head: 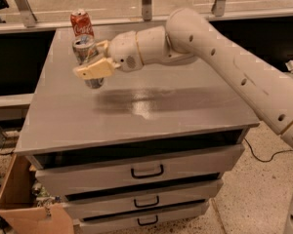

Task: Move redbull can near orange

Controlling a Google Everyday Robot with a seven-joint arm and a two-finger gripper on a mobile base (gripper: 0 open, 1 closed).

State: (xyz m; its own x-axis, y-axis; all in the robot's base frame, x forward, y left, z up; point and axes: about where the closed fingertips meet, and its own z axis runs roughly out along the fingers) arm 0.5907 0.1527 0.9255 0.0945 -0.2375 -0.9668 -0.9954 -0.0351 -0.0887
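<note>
While my gripper (91,61) is clamped across the nearly upright redbull can (84,48) at the far left of the table (185,106), just in front of the red can (81,23), no orange shows; presumably my arm hides it on the right.

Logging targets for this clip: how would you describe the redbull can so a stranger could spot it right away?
Start at the grey drawer cabinet. Toward its back left corner, the gripper at the end of the white arm is closed around the redbull can. That can is silver and blue with a shiny top, unlike the red Coca-Cola can standing free just behind it.
</note>
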